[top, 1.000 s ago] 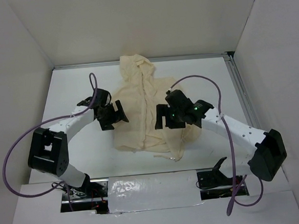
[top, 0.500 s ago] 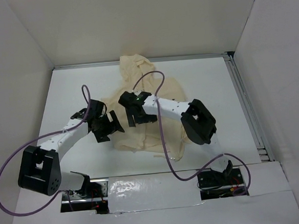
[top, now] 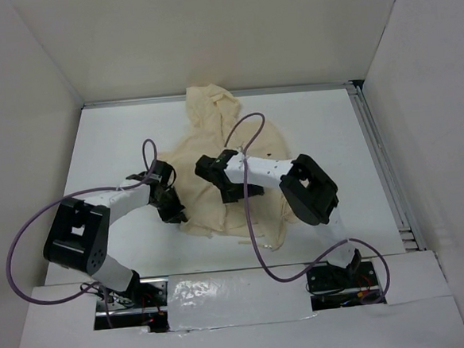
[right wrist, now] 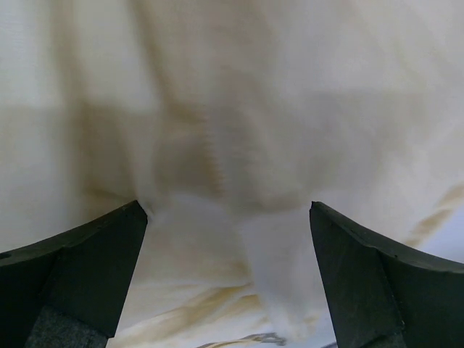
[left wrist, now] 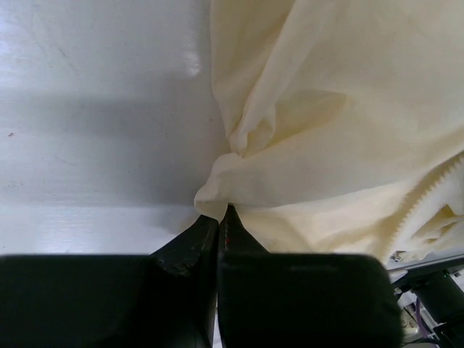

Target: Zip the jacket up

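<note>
The cream jacket (top: 206,140) lies flat on the white table, hood toward the far wall. My left gripper (top: 174,213) sits at the garment's lower left edge. In the left wrist view its jaws (left wrist: 220,212) are pressed together, with a fold of the jacket (left wrist: 326,109) pinched at their tips. Zipper teeth (left wrist: 429,194) show to the right of them. My right gripper (top: 235,192) hovers over the middle of the front. It stands open (right wrist: 226,212), both fingers wide apart above the jacket (right wrist: 232,94). A blurred zipper line (right wrist: 214,163) runs between them.
White walls enclose the table (top: 110,143) on three sides. A metal rail (top: 376,156) runs along its right edge. Purple cables (top: 245,129) loop off both arms, one above the jacket. The right arm's elbow (top: 309,188) overhangs the jacket's right sleeve.
The left gripper has shut on the jacket's lower left edge. The right arm swung from the right side across the jacket to its middle, with its gripper staying open.
</note>
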You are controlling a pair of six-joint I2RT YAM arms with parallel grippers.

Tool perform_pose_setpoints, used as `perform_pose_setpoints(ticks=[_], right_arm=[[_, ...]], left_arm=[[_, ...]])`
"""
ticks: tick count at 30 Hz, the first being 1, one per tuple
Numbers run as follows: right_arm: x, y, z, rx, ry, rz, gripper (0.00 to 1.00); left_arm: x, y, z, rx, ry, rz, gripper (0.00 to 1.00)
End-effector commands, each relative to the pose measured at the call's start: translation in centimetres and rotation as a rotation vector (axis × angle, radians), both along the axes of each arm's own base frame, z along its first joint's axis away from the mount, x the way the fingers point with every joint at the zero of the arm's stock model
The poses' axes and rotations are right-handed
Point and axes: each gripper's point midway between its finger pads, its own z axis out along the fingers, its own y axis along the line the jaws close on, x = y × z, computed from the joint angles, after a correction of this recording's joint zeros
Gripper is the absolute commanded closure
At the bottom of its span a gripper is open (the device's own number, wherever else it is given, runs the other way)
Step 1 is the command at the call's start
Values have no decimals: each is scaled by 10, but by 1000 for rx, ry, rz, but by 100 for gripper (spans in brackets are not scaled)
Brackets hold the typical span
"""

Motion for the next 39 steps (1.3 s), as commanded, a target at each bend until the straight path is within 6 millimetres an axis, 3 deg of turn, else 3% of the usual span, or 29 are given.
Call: perform_pose_setpoints(ticks=[1,2,4,5,6,7,8,9,12,13,14,15,17,18,19,23,25,30,33,37,39], right_arm=[[-6,-50,38,-60,-85,-110,0],[-13,-69,35,-93,-79,-138,0],[-20,-83,38,-60,-94,-182,0],[-35,-99,40,-31,-75,-204,0],[-37,-97,39,23,-81,-203,0],[-38,-94,55,112,-114,-186,0],[-52,-87,46,177,-63,-146,0],[-44,-66,54,280,-94,-68,0],[-50,0,86,494,-133,171,0],[-53,13,84,493,-123,209,0],[-49,30,98,513,-140,243,0],[-55,40,95,485,-122,276,0],[-46,59,85,423,-112,282,0],[-47,61,64,349,-76,285,0],[-40,74,70,359,-92,273,0],[-37,88,40,315,-23,265,0],[-39,84,24,273,-3,236,0],[-53,38,7,104,12,151,0],[-61,-11,13,-40,-27,50,0],[-74,-54,35,-74,-67,-39,0],[-86,-79,34,-92,-71,-95,0]], left_arm=[[0,6,-3,42,7,33,91],[-1,7,-4,50,7,35,94],[1,11,-2,66,1,47,95],[0,11,-2,67,4,47,95],[-2,12,-1,72,9,51,95],[-2,12,0,74,10,54,95],[-2,10,1,70,2,48,94],[-3,9,2,61,-1,44,94],[-1,1,7,21,-27,26,93],[-1,0,7,18,-30,27,93],[-2,-1,8,21,-31,20,93],[-2,-2,9,21,-34,18,93],[-6,-4,10,24,-33,8,93],[-6,-5,12,21,-41,9,93],[-10,-5,13,25,-37,7,93],[-16,-7,19,8,-53,5,93],[-20,-4,19,18,-46,19,93],[-23,2,18,42,-50,32,94],[-24,7,16,66,-49,48,97],[-25,12,13,82,-38,64,100],[-25,14,12,98,-34,71,100]])
